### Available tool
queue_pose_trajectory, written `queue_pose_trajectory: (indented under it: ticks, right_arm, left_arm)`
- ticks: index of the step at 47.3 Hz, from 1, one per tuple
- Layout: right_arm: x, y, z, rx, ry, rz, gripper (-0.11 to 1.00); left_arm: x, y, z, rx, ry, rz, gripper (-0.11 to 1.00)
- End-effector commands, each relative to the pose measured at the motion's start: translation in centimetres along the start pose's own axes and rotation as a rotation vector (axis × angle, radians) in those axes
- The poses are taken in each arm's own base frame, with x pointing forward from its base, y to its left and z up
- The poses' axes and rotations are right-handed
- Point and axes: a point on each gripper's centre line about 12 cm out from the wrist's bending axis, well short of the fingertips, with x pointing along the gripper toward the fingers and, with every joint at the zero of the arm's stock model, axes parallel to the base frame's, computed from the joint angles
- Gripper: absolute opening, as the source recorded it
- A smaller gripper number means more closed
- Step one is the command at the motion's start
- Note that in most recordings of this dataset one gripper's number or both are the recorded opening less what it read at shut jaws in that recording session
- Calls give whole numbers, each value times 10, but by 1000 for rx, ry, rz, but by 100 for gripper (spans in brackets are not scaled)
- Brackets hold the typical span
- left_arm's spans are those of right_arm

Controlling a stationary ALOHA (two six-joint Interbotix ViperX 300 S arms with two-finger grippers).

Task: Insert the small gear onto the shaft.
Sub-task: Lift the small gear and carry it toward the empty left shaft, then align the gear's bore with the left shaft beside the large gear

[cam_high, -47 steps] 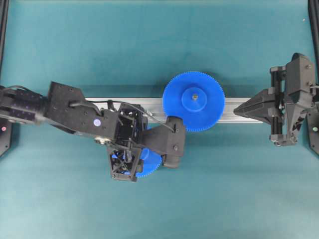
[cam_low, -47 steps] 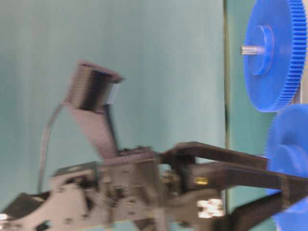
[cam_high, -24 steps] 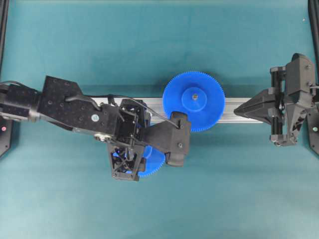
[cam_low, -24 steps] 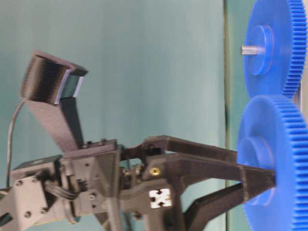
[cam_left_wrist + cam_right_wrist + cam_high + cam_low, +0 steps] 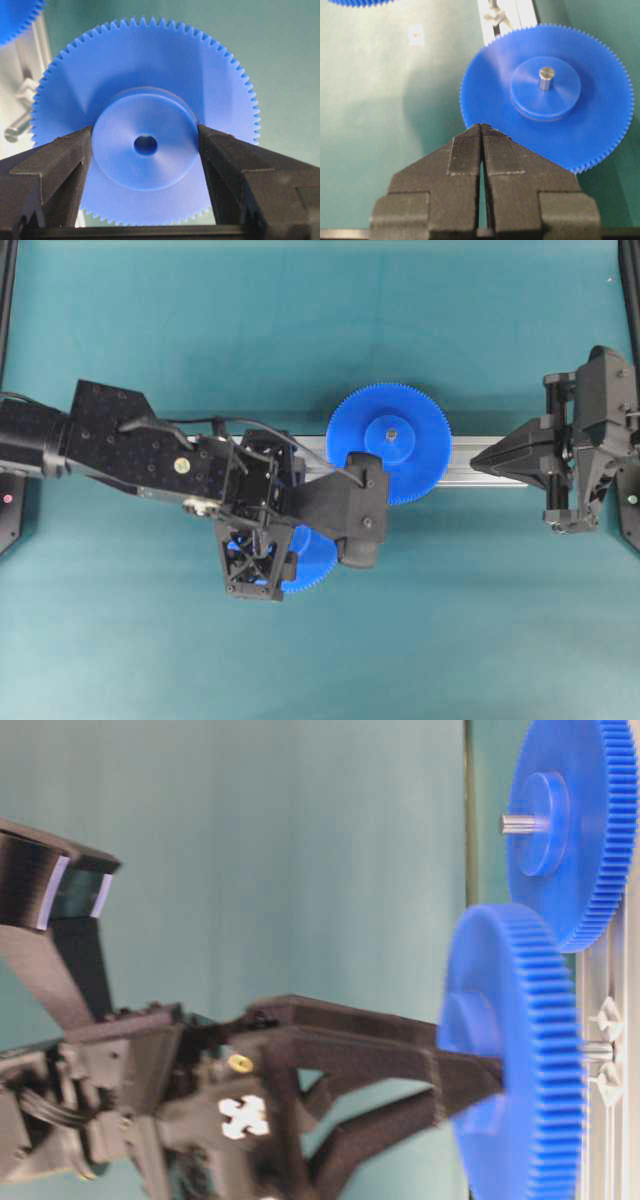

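My left gripper [image 5: 145,136] is shut on the small gear [image 5: 145,145], one jaw on each side of its raised hub, the dark centre hole facing the camera. The arm holds the gear [image 5: 515,1060] off the mat, just in front of the shaft [image 5: 596,1048]. The shaft is a thin grey pin with a clear faceted base, and it also shows at the left edge of the left wrist view [image 5: 16,131]. From overhead only the gear's rim [image 5: 315,560] shows under the arm, and the shaft is hidden. My right gripper [image 5: 481,127] is shut and empty beside the bar's right end [image 5: 478,462].
The wider blue gear [image 5: 388,443] sits on its own pin on the long ribbed aluminium bar [image 5: 480,455], right beside the held gear. It also shows in the right wrist view [image 5: 547,92]. Green mat lies all round the bar.
The left gripper has lifted the small gear farther off the mat and shifted it slightly right, towards the bar. The right arm has not moved.
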Motion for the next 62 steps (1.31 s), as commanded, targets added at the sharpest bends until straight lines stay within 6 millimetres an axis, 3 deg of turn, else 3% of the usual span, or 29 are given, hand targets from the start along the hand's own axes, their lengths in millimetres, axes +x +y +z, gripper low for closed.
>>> queue_pose_trajectory:
  ticks: [1,25,41,62]
  right_arm:
    - [-2,0,5,11,-20,2,2]
    - [-3,0,5,11,-23,2,2]
    - [-3,1,6,11,-29,3,2]
    - [-3,0,4,10,-28,2,2]
  left_arm:
    - [-33,5,9,-11,-83,3,69]
    - [-46,11,10,-21,-109,8,69]
    - [-67,28,7,-49,-139,26,69]
    - [-59,54,0,-51,-106,54,69]
